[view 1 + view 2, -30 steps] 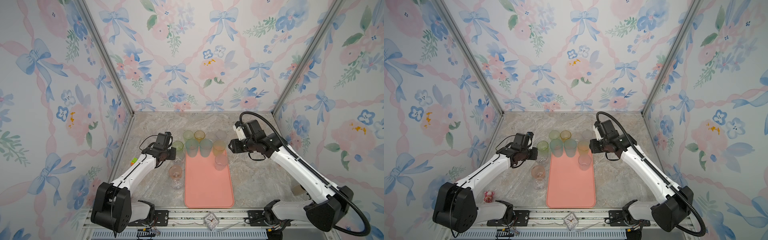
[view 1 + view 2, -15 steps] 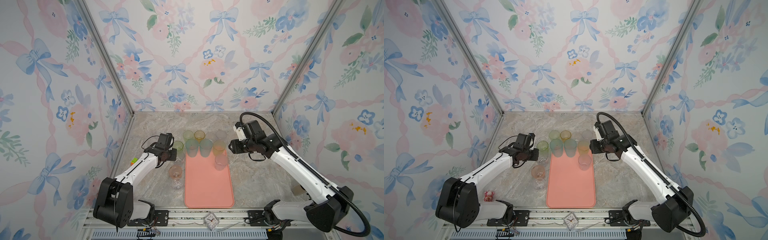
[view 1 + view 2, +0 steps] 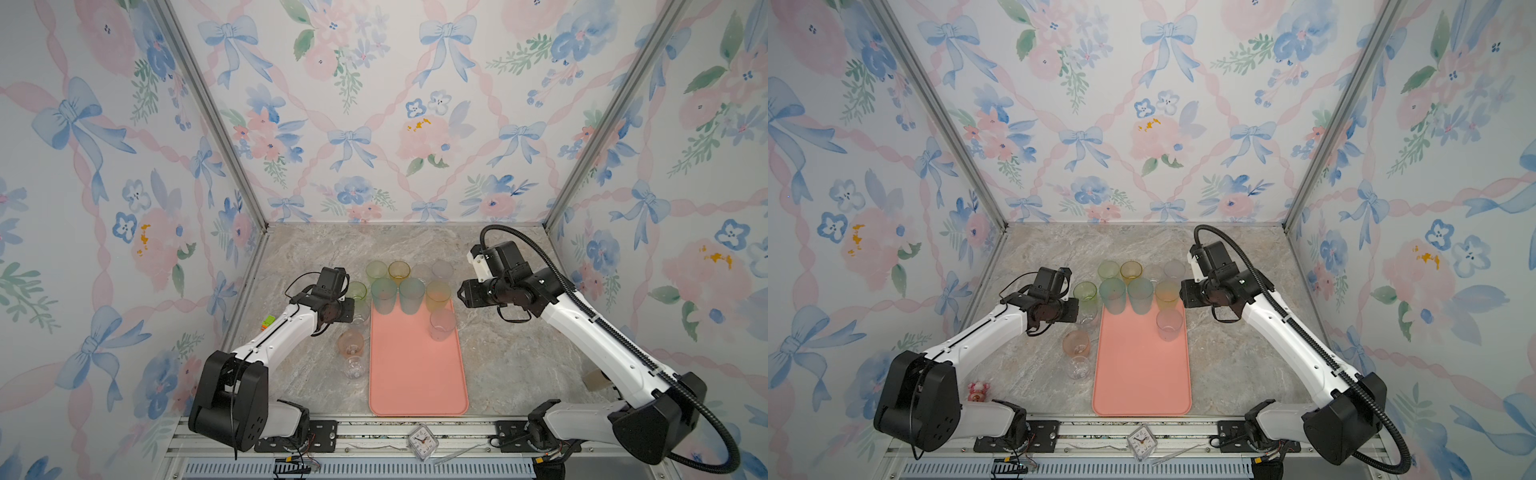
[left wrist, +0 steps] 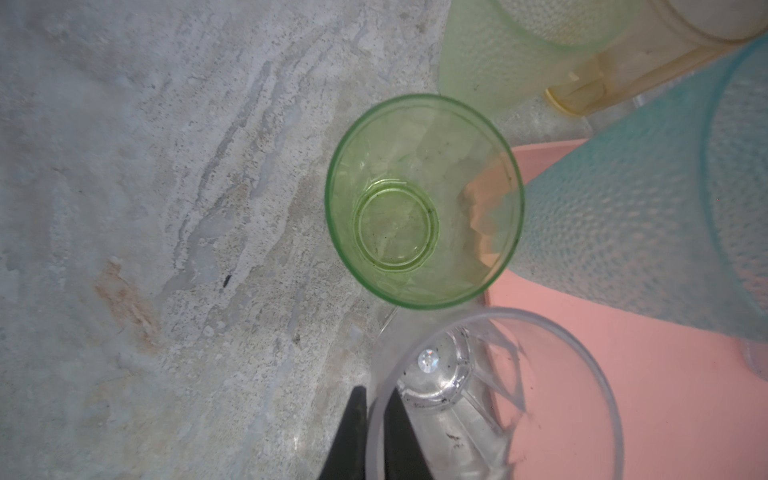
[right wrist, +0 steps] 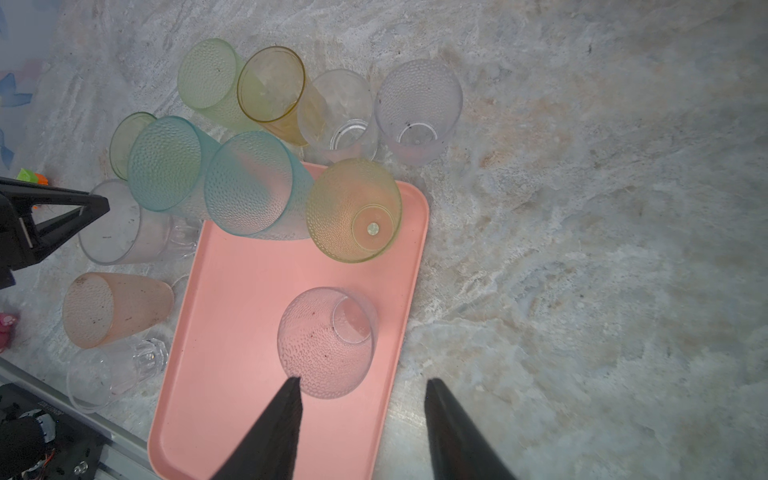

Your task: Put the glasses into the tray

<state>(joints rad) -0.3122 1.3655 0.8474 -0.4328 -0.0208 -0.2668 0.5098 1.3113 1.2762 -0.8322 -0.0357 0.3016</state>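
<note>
The salmon-pink tray point(image 3: 415, 374) point(image 3: 1142, 374) lies in the middle of the table. At its far end stand two teal glasses point(image 3: 383, 295), an amber one point(image 3: 437, 296) and a frosted one point(image 5: 326, 343). More glasses stand behind the tray point(image 3: 399, 271). To the left stand a green glass point(image 4: 422, 201), a pinkish-orange one point(image 3: 351, 343) and a clear one point(image 3: 355, 368). My left gripper point(image 4: 374, 415) point(image 3: 353, 311) is shut on the rim of a clear glass point(image 4: 494, 399) point(image 5: 112, 224) beside the tray's far left corner. My right gripper point(image 5: 361, 380) point(image 3: 461, 293) hangs open over the tray's right edge, holding nothing.
A small clock point(image 3: 423, 441) sits on the front rail. A pink toy point(image 3: 976, 390) lies near the left arm's base, and a green-and-orange bit point(image 3: 268, 320) by the left wall. Floral walls close in the table at the back and on both sides.
My left gripper has shifted slightly right and closed its fingers on the clear glass's rim. The right arm has not moved.
</note>
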